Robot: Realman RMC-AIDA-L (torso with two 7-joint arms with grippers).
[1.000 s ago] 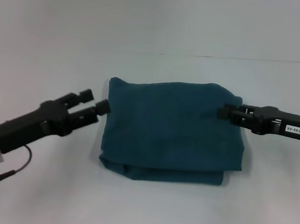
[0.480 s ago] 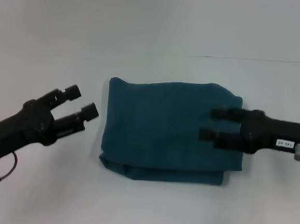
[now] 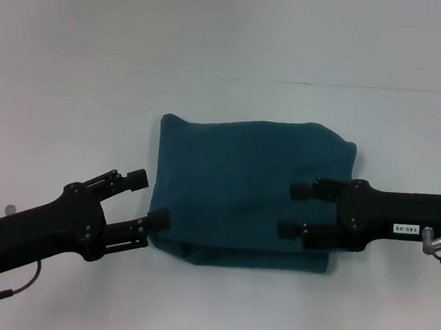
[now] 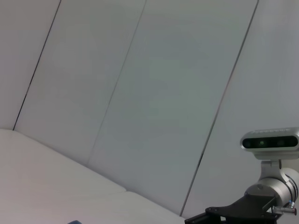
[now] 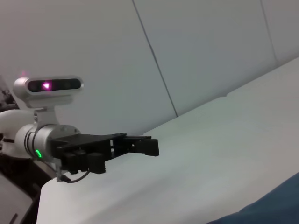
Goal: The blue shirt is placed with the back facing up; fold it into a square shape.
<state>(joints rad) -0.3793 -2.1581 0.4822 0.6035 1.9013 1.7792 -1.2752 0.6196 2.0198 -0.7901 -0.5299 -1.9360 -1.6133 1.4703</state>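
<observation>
blue shirt (image 3: 241, 189) between left gripper (image 3: 148, 200), right gripper (image 3: 296, 210)

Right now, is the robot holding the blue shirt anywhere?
No, nothing is held. The left end effector is open beside the blue shirt; the right end effector is open above it.

We find one piece of lettering. In the head view, a small white label (image 3: 404, 226) sits on the side of the right arm (image 3: 400, 217), just behind the right gripper (image 3: 296, 211). It carries a short row of dark characters that appear upside down from this camera. We take them for something like "98-041" turned over, but the characters are too small for us to confirm.

We can read no text, brand or number on the blue shirt (image 3: 242, 182), on the left gripper (image 3: 149, 201), or on the camera housings seen in the two wrist views.
</observation>
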